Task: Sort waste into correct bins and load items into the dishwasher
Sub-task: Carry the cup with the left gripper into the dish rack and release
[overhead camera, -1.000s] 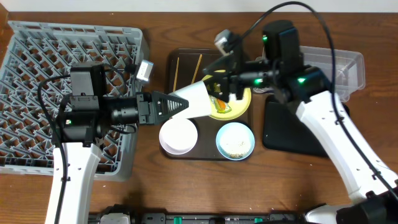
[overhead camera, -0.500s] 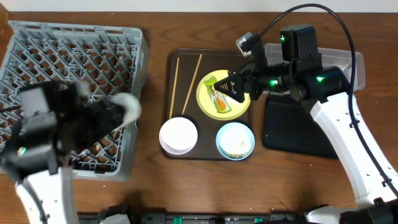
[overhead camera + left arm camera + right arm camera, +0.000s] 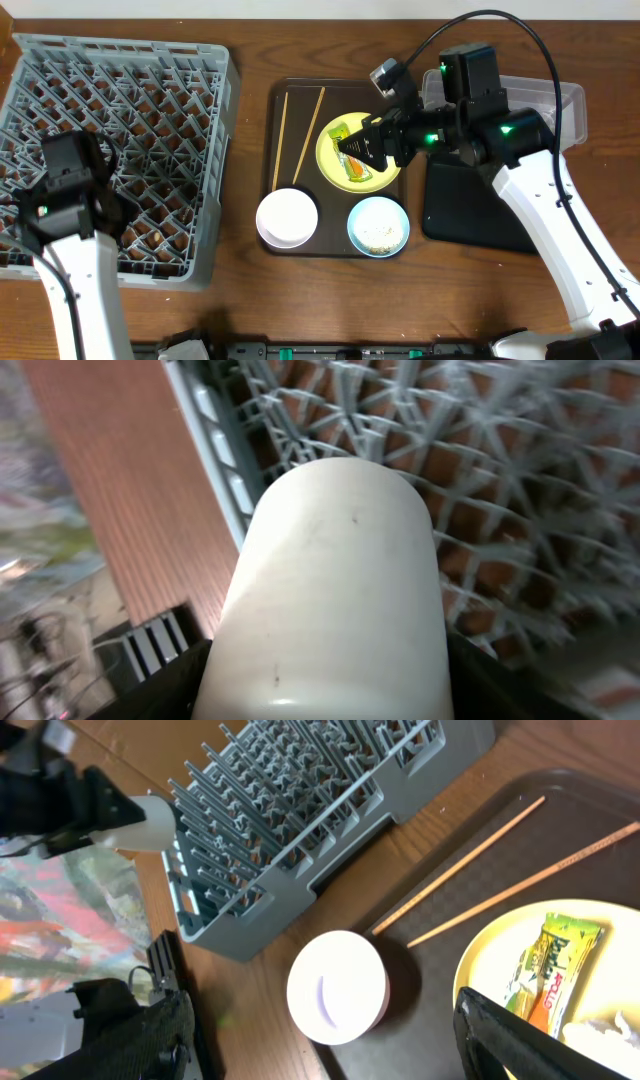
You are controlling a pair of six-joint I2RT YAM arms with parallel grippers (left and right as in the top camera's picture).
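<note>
Showing the snack wrapper (image 3: 545, 965), a green-and-orange sachet lying flat on the yellow plate (image 3: 480, 995), just below the right gripper (image 3: 350, 150); in the wrist view it sits ahead of the gripper, to the right of both fingers, just past the right-hand one; the fingers stand spread wide, holding nothing. Its long axis runs away from the gripper with a slight tilt, orange end nearer, green end farther. Judged thin, light, crinkly film, likely slippery and easily pushed across the glossy plate; the better hold is probably a pinch across the narrow width near mid-length, or on any raised seam, since the flat face offers little purchase. A white crumpled scrap (image 3: 600, 1035) lies just beside the orange end, close enough to be caught by mistake. Farther ahead of the gripper, two chopsticks (image 3: 462, 865) lie roughly parallel on the brown serving tray (image 3: 298, 150); a white bowl (image 3: 338, 987) and a light blue bowl (image 3: 378, 225) holding crumbs sit to one side. Behind the gripper lie the black tray (image 3: 470, 215) and clear tub (image 3: 560, 110); far ahead, the grey dish rack (image 3: 120, 100) rests on the counter (image 3: 250, 300). The left gripper (image 3: 120, 818) is over the rack; a white cup fills its view, held in its fingers.
</note>
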